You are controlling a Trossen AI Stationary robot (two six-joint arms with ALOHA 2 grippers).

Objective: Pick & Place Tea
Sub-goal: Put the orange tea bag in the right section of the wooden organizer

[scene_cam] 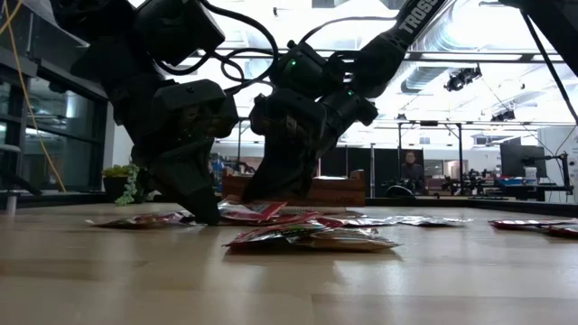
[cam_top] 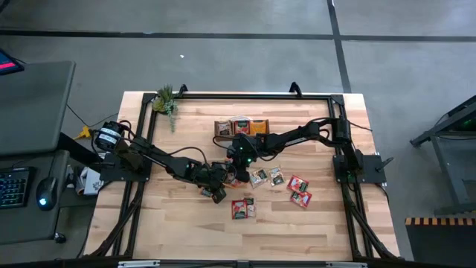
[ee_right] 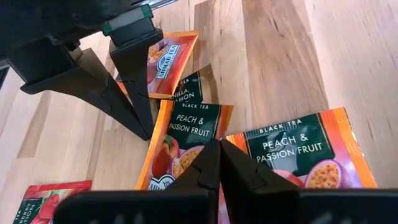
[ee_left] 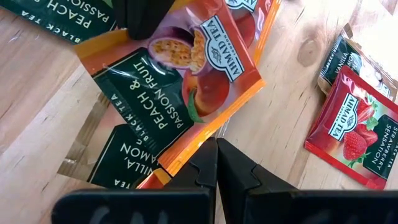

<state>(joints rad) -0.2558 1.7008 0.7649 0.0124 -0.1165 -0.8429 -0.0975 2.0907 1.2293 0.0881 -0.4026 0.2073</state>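
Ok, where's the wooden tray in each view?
High: tray in the upper middle of the table.
Low: mid-picture, in the background.
Left wrist: not in it.
Right wrist: not in it.
Shared landmark: the right gripper, shut, shows in all four views.

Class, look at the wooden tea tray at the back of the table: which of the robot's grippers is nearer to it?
Right. The right gripper sits just in front of the wooden tray, among the sachets; the left gripper is farther forward, toward the table's front.
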